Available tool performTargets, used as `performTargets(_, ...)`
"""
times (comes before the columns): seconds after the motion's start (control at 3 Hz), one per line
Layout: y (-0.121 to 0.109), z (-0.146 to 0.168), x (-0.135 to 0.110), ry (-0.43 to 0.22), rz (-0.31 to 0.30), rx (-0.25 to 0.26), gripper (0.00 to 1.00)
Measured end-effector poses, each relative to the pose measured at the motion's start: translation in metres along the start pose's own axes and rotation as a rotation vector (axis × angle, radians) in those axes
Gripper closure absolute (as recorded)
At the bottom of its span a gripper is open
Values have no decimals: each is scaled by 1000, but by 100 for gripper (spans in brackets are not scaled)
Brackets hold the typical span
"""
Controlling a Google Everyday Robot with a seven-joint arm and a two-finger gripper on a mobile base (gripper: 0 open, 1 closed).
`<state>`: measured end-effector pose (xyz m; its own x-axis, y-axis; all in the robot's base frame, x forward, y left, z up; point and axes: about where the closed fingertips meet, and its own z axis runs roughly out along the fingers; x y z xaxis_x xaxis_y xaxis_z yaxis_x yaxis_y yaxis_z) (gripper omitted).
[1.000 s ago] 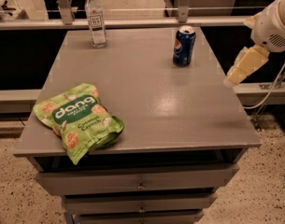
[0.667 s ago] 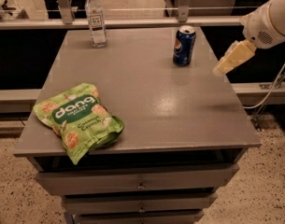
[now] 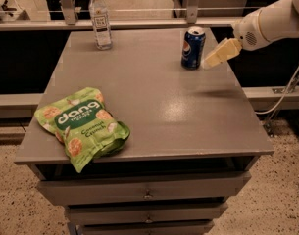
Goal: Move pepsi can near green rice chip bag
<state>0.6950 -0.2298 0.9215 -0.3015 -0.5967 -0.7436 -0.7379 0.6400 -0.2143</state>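
By my reading the task was barely begun; the pepsi can (image 3: 193, 48) stood upright near the far right corner of the grey table (image 3: 159, 106), while the green rice chip bag (image 3: 83, 126) lay flat at the near left corner, its lower end hanging a little over the front edge; the two were well apart, with most of the bare top between them. The gripper (image 3: 209, 62) reached in from the right on its white arm (image 3: 271, 23), about as high as the can's top and just beside the can's right flank; whether it touched the can could not be made out, and whether it was open or closed I cannot tell from this angle; nothing showed it holding the can. A clear water bottle (image 3: 101, 19) stood at the far left, away from the can and from the likely path. Nothing of the move itself looked done; what was left, as I judge it, was to take hold of the can, carry it across toward the near left, and set it upright just beside the bag without crushing the pouch.
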Motion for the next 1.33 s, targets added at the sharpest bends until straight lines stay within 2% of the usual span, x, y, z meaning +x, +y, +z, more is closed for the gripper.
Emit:
performTargets(0.33, 4, 34, -12, -98, 55, -51, 0)
performTargets(0.67, 4, 55, -20, -173, 77, -68, 0)
performTargets(1.0, 3, 72, -29, -240, 91, -76, 18)
performTargets(1.33, 1, 83, -32, -283, 114, -78, 41)
